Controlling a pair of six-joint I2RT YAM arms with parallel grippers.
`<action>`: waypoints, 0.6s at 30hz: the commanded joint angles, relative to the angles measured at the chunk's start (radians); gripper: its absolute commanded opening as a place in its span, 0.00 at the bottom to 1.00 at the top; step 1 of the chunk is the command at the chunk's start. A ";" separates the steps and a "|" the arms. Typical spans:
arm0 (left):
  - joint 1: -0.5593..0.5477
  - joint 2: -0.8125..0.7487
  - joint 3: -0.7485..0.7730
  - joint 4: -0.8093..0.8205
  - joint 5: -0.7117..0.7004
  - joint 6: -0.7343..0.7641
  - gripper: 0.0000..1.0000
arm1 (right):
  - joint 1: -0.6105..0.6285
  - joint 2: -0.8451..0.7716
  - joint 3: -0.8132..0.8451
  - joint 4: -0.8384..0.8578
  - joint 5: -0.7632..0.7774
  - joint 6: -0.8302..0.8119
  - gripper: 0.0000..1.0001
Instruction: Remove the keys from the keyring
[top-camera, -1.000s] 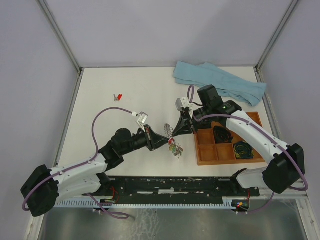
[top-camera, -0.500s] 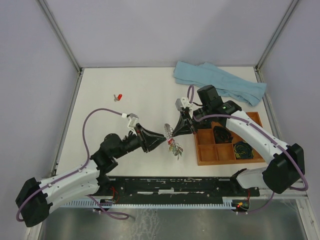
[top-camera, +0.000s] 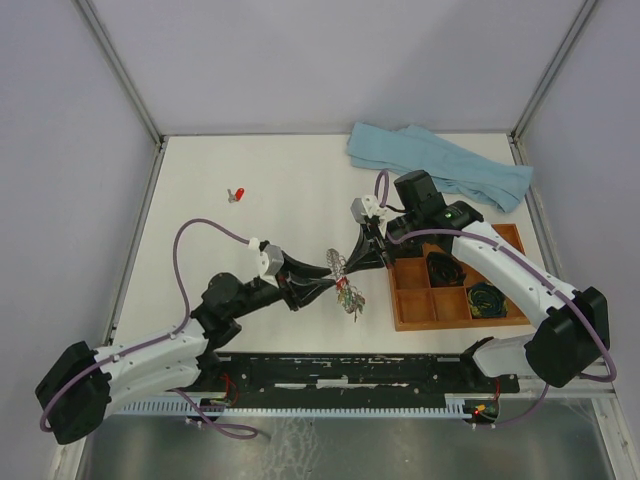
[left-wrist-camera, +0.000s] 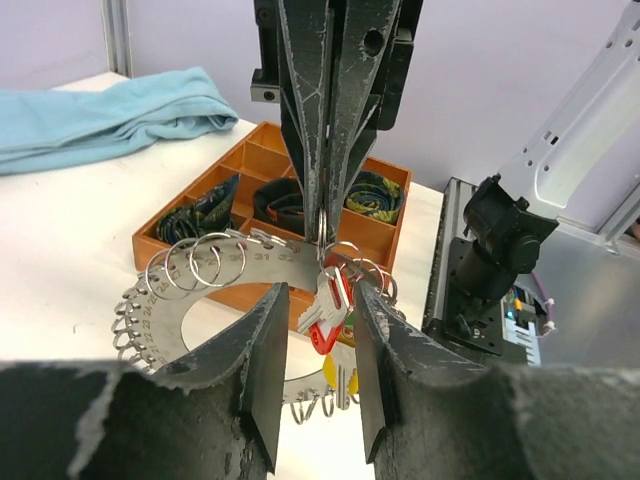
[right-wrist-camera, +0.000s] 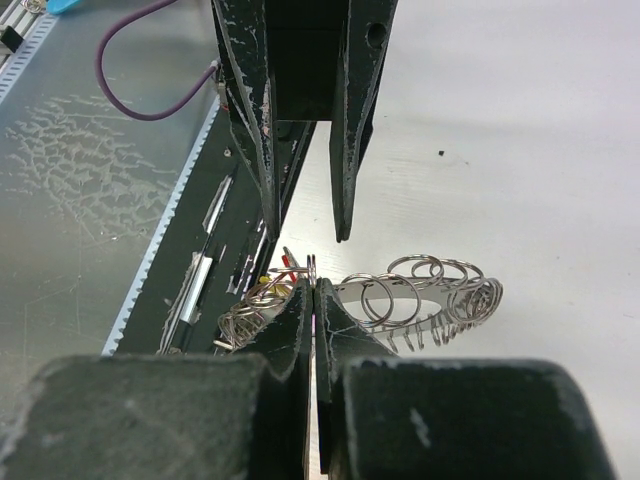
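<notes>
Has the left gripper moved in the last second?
Yes. The left gripper has opened, and its wrist has dropped toward the black base rail, tips staying at the keys.

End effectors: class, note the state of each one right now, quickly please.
Left end effector: open, straddling the keys, gripping nothing.
Right end effector: closed, holding the keyring.

This looks like a robot lab. A white table sits inside plain pale walls and metal bars. The left arm and right arm are fixed at 6 o'clock.
</notes>
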 joint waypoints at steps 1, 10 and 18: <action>-0.002 0.030 0.038 0.159 0.046 0.105 0.38 | 0.000 -0.008 0.004 0.013 -0.069 -0.024 0.01; -0.001 0.111 0.077 0.181 0.043 0.083 0.28 | 0.001 -0.008 0.006 0.006 -0.074 -0.032 0.01; -0.003 0.150 0.099 0.179 0.061 0.064 0.21 | 0.001 -0.008 0.006 0.005 -0.076 -0.032 0.01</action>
